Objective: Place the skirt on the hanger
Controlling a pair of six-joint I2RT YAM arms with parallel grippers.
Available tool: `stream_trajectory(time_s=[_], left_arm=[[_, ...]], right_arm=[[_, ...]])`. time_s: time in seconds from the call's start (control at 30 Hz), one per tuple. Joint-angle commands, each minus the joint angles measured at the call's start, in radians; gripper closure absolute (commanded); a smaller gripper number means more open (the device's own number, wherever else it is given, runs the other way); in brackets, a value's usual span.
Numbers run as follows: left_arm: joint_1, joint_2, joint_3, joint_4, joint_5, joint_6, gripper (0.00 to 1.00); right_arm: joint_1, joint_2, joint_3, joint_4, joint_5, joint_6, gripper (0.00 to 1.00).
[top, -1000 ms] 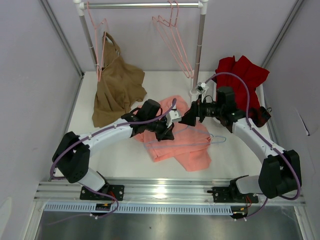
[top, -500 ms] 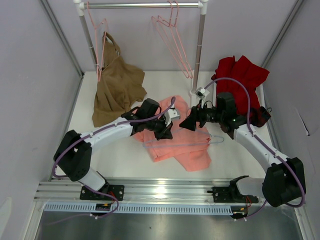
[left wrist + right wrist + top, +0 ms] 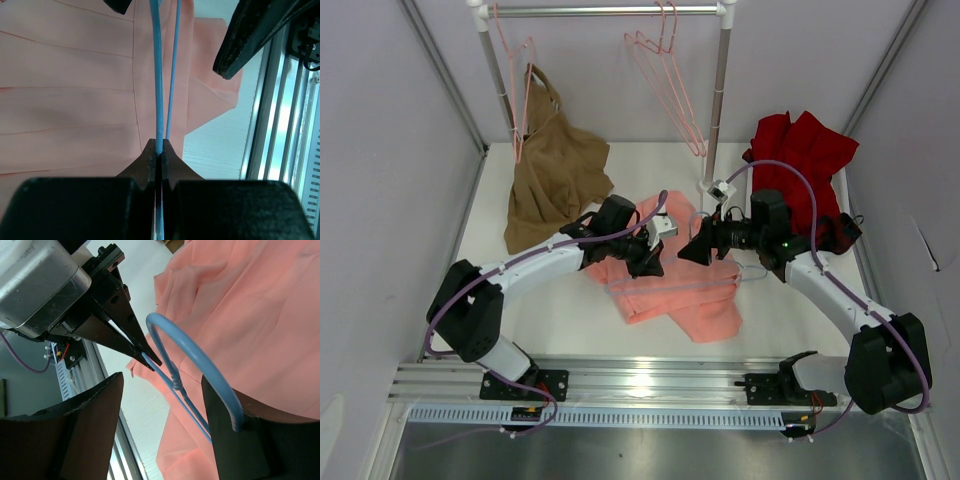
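The salmon-pink skirt (image 3: 685, 295) lies crumpled on the table between the arms, and it fills the left wrist view (image 3: 70, 75) and the right wrist view (image 3: 250, 305). The light blue hanger (image 3: 670, 288) lies across it, hook toward the back. My left gripper (image 3: 650, 256) is shut on the hanger's wire (image 3: 159, 100), pinched at the fingertips (image 3: 150, 152). My right gripper (image 3: 696, 250) is open (image 3: 162, 385). The hanger's hook (image 3: 200, 357) curves between its fingers, with the hook's end against the right finger (image 3: 235, 440). The left gripper's tips (image 3: 135, 342) show just beyond.
A clothes rack (image 3: 610, 12) stands at the back with pink wire hangers (image 3: 670, 90). A tan-brown garment (image 3: 555, 180) hangs at its left. A dark red garment (image 3: 800, 150) lies at the back right. The rack post (image 3: 717, 110) stands behind the grippers. A metal rail (image 3: 650, 385) runs along the front.
The right gripper has shifted slightly left and down toward the hanger's hook. The left gripper has moved slightly back, still shut on the wire. The skirt has barely moved.
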Motion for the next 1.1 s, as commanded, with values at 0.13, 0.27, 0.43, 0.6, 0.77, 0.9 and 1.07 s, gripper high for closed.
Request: stream_trajectory(time_s=[0.13,0.27,0.43,0.6,0.77,0.9,1.07], left_arm=[[0.011,-0.025,0.044,0.016,0.046,0.02,1.0],[0.021,-0.031,0.045,0.016,0.057,0.018,1.0],[0.038,-0.047,0.038,0.03,0.063,0.011,1.0],[0.04,-0.036,0.039,0.03,0.073,0.008,1.0],[0.041,-0.027,0.041,0.032,0.051,0.005,1.0],[0.04,-0.016,0.042,0.035,0.037,0.003,1.0],[0.038,-0.002,0.041,0.038,0.02,0.0,1.0]], right_arm=[[0.029,0.006,-0.015,0.034,0.018,-0.018,0.31],[0.049,0.026,-0.029,0.028,0.074,-0.044,0.32],[0.051,0.041,-0.069,0.066,0.071,-0.028,0.32],[0.051,0.017,-0.103,0.131,0.068,0.008,0.32],[0.052,0.009,-0.127,0.218,0.029,0.064,0.4],[0.051,0.008,-0.165,0.306,0.003,0.128,0.45],[0.052,0.008,-0.231,0.468,-0.038,0.232,0.46]])
